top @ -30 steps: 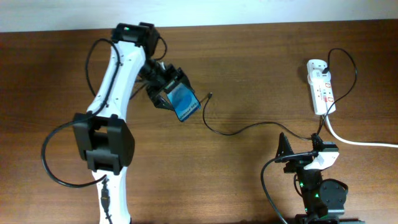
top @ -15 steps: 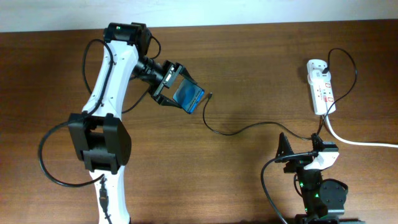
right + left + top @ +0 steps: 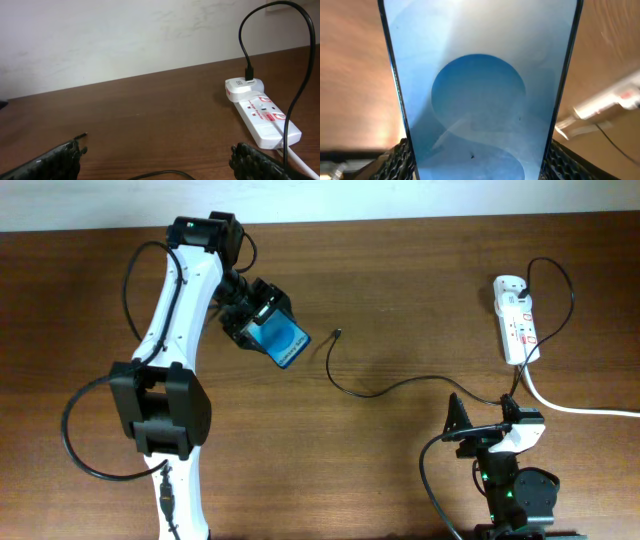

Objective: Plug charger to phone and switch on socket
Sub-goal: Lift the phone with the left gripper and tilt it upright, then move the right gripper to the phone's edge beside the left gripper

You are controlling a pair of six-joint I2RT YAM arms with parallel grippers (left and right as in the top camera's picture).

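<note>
Status: left gripper [image 3: 255, 322] pinches phone [image 3: 283, 345] by its edges, tilted above the table. The charger tip [image 3: 338, 333] lies loose near it, socket side. I'd bring the port to the tip slowly, grip square. The right gripper [image 3: 478, 432] is spread, parked near socket [image 3: 516, 320].

White left arm [image 3: 186, 288], black joints; black cables [image 3: 66, 430]; ribbed black jaws
</note>
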